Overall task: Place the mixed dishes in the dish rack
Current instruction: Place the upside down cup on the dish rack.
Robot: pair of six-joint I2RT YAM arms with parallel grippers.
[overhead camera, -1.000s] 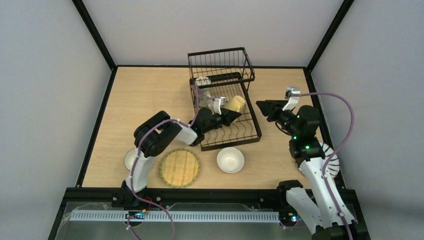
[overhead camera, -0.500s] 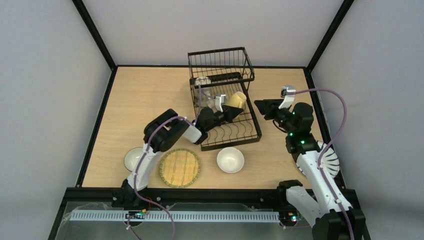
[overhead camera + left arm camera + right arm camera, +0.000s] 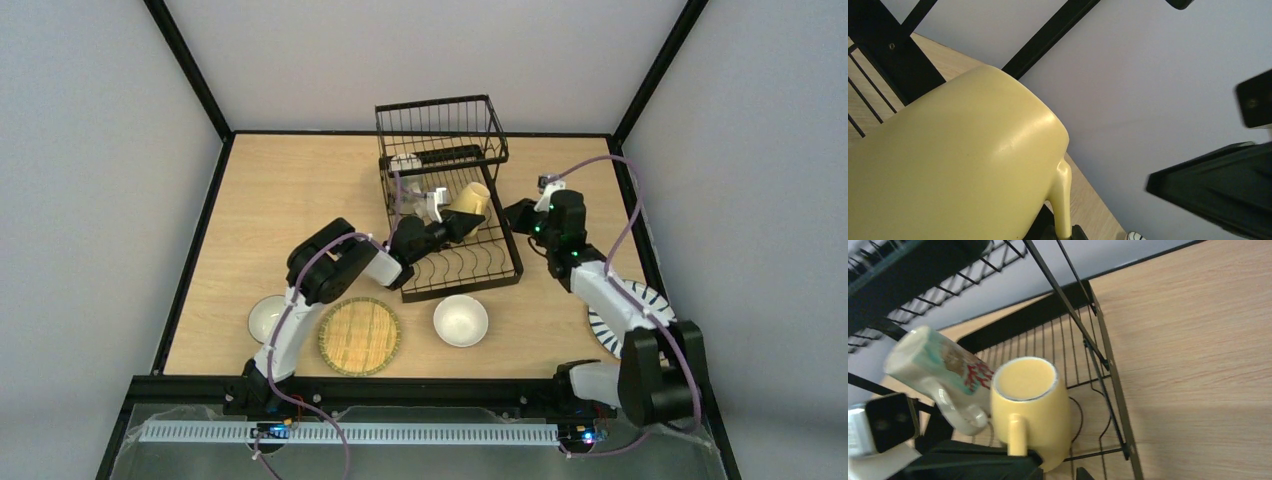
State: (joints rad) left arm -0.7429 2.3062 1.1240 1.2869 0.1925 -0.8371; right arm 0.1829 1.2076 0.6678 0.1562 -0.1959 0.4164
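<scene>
The left gripper (image 3: 455, 225) reaches over the black wire dish rack (image 3: 505, 245) from the near left. Its fingers are clenched on the pale yellow ceramic mug (image 3: 1030, 405), apparently at the handle, which runs down between them in the left wrist view. The mug hangs tilted above the right part of the rack's flat slotted tray, just near of the raised basket tier. Just to its left in the rack sits a white mug with a teal and red pattern (image 3: 933, 365). The right gripper (image 3: 518, 213) hovers at the rack's right side, close to the yellow mug. In the left wrist view its dark fingers show as a single, nearly closed wedge, grasping nothing. On the wooden table (image 3: 300, 190), near of the rack, lie a white round bowl (image 3: 461, 320), a round woven bamboo plate (image 3: 360, 335) to its left, and a second white bowl (image 3: 266, 318) farther left, partly behind the left arm. A white plate with blue stripes (image 3: 640, 298) lies at the near right, partly under the right arm.
</scene>
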